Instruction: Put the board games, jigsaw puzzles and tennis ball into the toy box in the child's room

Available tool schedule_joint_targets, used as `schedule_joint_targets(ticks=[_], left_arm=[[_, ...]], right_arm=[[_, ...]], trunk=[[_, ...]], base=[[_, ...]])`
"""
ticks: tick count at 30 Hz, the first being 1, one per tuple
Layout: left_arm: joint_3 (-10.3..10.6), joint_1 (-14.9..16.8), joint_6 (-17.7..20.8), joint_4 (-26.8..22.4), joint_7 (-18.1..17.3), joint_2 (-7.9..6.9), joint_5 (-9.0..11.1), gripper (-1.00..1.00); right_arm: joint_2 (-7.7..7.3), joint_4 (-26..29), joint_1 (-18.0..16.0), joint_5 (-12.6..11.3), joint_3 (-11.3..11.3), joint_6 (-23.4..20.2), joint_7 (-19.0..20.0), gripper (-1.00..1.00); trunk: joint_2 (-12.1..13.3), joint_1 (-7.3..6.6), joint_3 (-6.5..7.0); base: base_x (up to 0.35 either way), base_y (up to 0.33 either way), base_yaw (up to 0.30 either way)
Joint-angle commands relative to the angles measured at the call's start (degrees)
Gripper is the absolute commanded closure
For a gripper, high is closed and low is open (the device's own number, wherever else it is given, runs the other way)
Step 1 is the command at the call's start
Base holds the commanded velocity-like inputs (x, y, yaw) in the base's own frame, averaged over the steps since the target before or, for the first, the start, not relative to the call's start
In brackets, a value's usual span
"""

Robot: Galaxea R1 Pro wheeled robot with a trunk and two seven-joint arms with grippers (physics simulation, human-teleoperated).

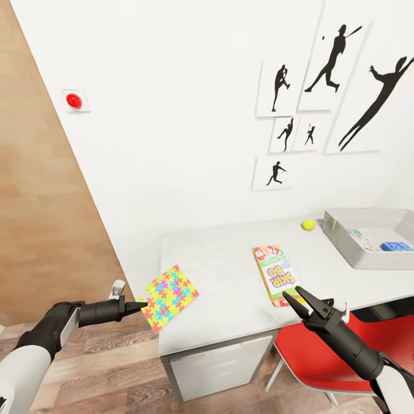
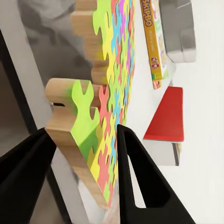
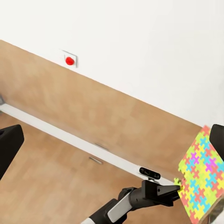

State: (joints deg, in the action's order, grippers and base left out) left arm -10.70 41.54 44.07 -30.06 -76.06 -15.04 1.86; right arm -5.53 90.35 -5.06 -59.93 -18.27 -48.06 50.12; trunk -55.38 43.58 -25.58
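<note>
The left gripper (image 1: pixel 140 305) is clamped on the near corner of a jigsaw puzzle (image 1: pixel 170 297) at about 7 o'clock in the head view. The left wrist view shows a black finger (image 2: pixel 140 182) on each face of the board's wooden edge. The puzzle overhangs the counter (image 1: pixel 224 270) at its near-left corner and looks partly lifted, though whether its far side rests on the top is hard to tell.

The right gripper (image 1: pixel 294 298) hangs spread and empty at 5 o'clock, just beside the near end of the Skip-Bo box (image 1: pixel 275 274), which lies flat mid-counter. The tennis ball (image 1: pixel 309 224) sits further back, at 3 o'clock, just left of the toy box (image 1: pixel 345 241).

The toy box, at 3 o'clock, already holds some things (a blue patch and a pale printed one, too small to name). So the task seems partly done: this puzzle, the Skip-Bo and the ball are left outside the bin, and the rest I cannot account for.
</note>
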Motion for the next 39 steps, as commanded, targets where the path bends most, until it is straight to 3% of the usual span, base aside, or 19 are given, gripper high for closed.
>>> schedule_joint_targets(ticks=[1,8,15,21,24,25,39], left_arm=[[-0.03,0.03,0.58,0.01,-0.23,-0.02,0.09,1.0],[-0.05,0.03,0.58,0.01,-1.38,-0.08,0.08,1.0],[-0.15,0.03,0.58,-0.29,-5.46,-0.19,0.08,1.0],[-0.2,0.09,1.07,-1.17,-13.94,-1.08,0.03,1.0],[-0.25,0.16,2.31,-1.39,-13.94,-1.68,0.06,1.0],[-0.22,0.23,4.37,-1.46,-13.94,-1.89,0.07,1.0],[-0.2,0.27,5.31,-1.49,-13.94,-2.37,-0.01,1.0]], right_arm=[[0.0,0.0,-0.04,-0.1,-0.03,-0.28,0.06,-1.0],[0.0,0.0,-0.04,-0.1,-0.01,-0.2,0.06,-1.0],[0.0,0.0,-0.04,-0.1,-0.08,-0.19,0.06,-1.0],[-0.02,0.0,-0.04,-0.05,-0.29,-0.17,0.03,-1.0],[-0.07,0.0,-0.04,-0.02,-0.34,-0.15,-0.06,-1.0],[-0.08,-0.03,-0.04,-0.05,-0.35,-0.13,-0.06,-1.0],[-0.08,-0.3,-0.04,-0.01,-0.45,-0.01,-0.1,-1.0]], trunk=[[0.38,-0.22,0.13],[3.18,-1.76,1.38],[5.99,-3.3,2.64],[8.4,-4.61,3.72],[9.6,-5.27,4.26],[10.0,-5.49,4.43],[15.62,-8.57,7.16]], base=[[0.0,0.0,0.0],[0.0,0.0,0.0],[0.0,0.0,0.0],[0.0,0.0,0.0],[0.0,0.0,0.0],[0.0,0.0,0.0],[0.0,0.0,-0.046]])
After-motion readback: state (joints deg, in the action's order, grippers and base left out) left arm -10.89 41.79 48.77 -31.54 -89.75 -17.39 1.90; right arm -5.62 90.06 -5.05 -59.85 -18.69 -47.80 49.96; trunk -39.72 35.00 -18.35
